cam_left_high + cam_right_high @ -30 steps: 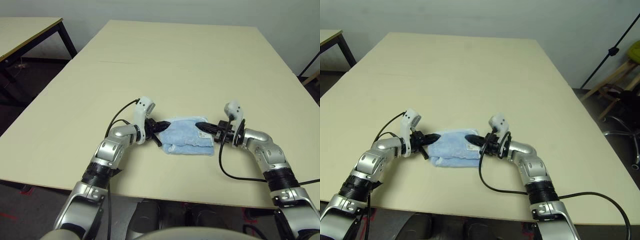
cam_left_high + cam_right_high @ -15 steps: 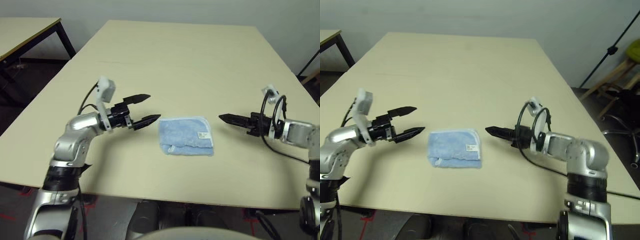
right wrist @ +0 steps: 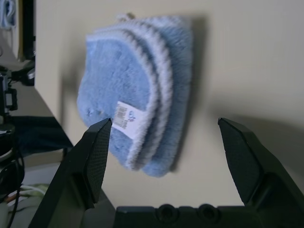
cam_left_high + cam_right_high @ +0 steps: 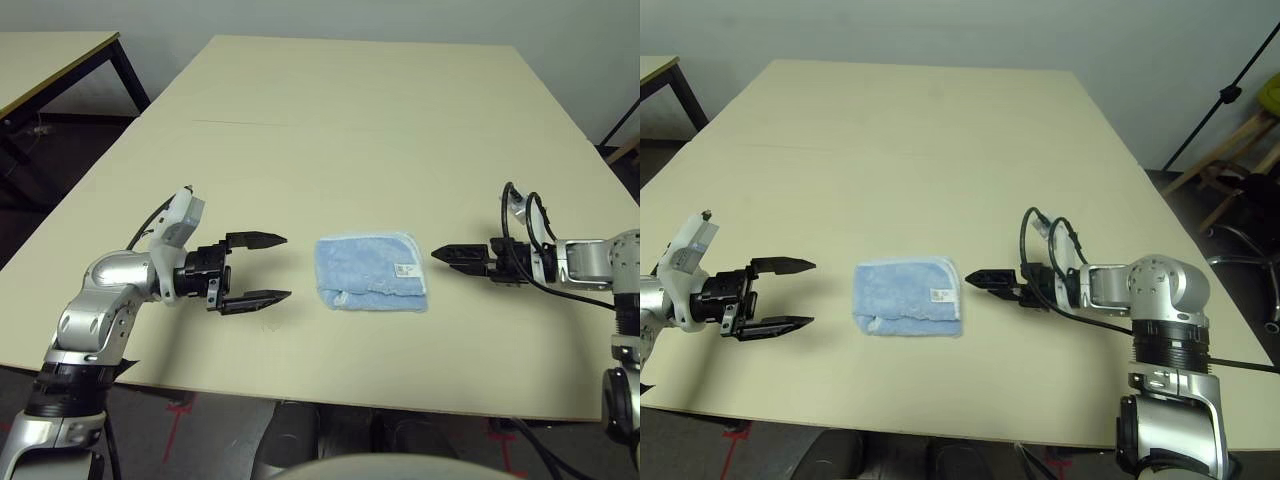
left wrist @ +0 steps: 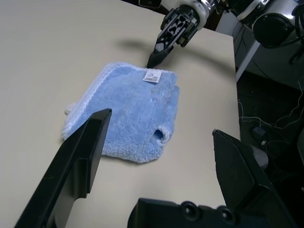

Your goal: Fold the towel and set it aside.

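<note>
The light blue towel [image 4: 370, 271] lies folded into a small thick rectangle near the table's front edge, with a white label [image 4: 404, 269] on its top right part. Its stacked white-edged layers [image 3: 161, 95] face the right gripper. My left gripper [image 4: 268, 268] hangs open a short way left of the towel, holding nothing. To the towel's right my right gripper [image 4: 445, 254] is open too, its tips pointing at the towel from a small gap away. In the left wrist view the towel [image 5: 128, 114] sits beyond my open fingers [image 5: 80, 156], the right gripper's tip just past it.
The tan table [image 4: 340, 130] stretches far behind the towel. A second table [image 4: 50, 60] stands at the far left. A black stand and chair [image 4: 1240, 130] are on the floor past the table's right side.
Both grippers let go of the towel, opened wide and pulled back sideways, left one to the left, right one to the right. The towel stays folded in place.
</note>
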